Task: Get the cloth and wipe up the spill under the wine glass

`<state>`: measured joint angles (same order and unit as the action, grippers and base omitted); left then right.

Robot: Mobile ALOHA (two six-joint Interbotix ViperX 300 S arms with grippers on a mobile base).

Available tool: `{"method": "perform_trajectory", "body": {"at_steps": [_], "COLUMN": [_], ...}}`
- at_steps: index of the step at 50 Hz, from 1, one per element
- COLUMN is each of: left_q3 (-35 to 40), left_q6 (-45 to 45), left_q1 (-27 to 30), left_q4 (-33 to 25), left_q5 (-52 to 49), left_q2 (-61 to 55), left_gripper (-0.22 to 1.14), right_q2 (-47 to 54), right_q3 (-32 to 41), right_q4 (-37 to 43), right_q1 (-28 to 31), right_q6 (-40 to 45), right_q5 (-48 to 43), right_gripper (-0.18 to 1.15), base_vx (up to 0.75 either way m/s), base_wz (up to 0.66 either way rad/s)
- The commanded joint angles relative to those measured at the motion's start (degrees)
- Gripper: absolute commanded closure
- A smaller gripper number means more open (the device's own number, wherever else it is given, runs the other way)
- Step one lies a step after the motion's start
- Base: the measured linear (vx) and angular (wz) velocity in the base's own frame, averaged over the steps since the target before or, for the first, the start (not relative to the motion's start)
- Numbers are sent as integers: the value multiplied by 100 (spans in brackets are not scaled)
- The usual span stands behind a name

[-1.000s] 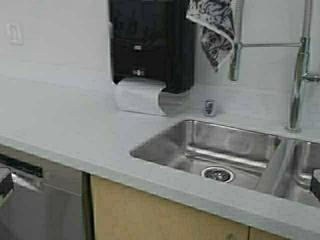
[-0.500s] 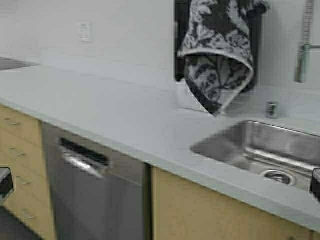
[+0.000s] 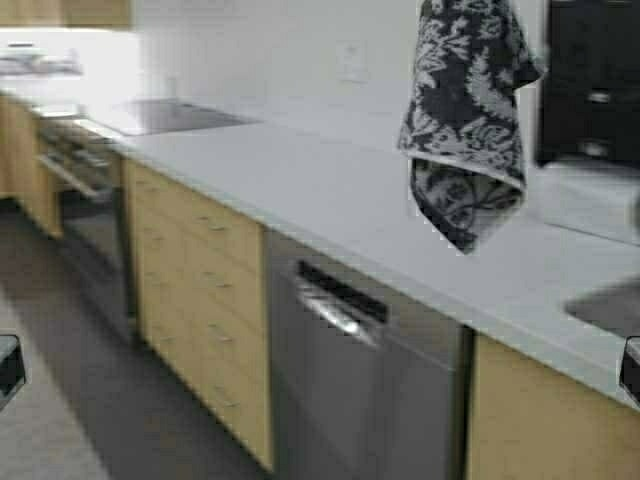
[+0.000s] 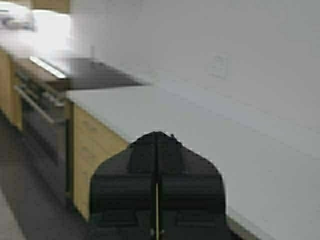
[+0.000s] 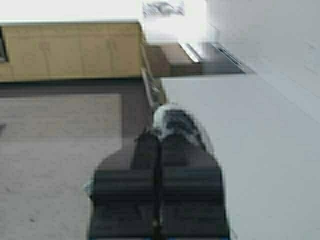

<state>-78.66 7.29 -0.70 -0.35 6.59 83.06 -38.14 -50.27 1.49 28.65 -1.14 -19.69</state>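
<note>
Cloth [image 3: 468,120] pinched in right tool [image 5: 158,145], hanging above countertop [image 3: 330,190], no legible writing

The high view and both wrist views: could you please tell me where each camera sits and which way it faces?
High view: above, behind the arms, facing the countertop and hanging cloth; dark robot parts at its edges.
Left wrist view: on that wrist, facing the cooktop past the shut left tool.
Right wrist view: on that wrist, past the right tool pinching the cloth.
Shared: the cooktop, in all three.
</note>
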Motion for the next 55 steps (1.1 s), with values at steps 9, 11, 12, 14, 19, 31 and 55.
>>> {"method": "perform_trajectory", "body": {"at_steps": [9,11,12,14,19,31,55], "left_q3": [79,79,79,79,62,70,70], "left_q6": [0,0,0,0,0,-18,-18], "left_q1": [0,9,9,9,9,9,9], "left_q4": [0,-9,0,-9,-9,18,18], "left_q5": [26,26,35,35,26,35,26], "left_q2": [-158,-158,-158,-158,-158,-158,-158], "left_gripper": [89,89,89,89,89,89,89], "right_q2": [-18,-18,-18,0,62,114,123], "right_q3": [-79,-97,-114,-114,-141,-176,-334], "right_q4": [9,9,9,18,35,62,62], "right_q1": [-387,-492,-545,-650,-914,-1020,-1160], "right_q6": [53,62,62,62,132,246,237], "right_q5": [-246,-255,-255,-255,-255,-264,-343], "right_gripper": [91,91,91,91,91,91,91], "base_vx": [-1,0,0,1,1,2,4], "base_wz": [48,48,49,49,49,57,55]}}
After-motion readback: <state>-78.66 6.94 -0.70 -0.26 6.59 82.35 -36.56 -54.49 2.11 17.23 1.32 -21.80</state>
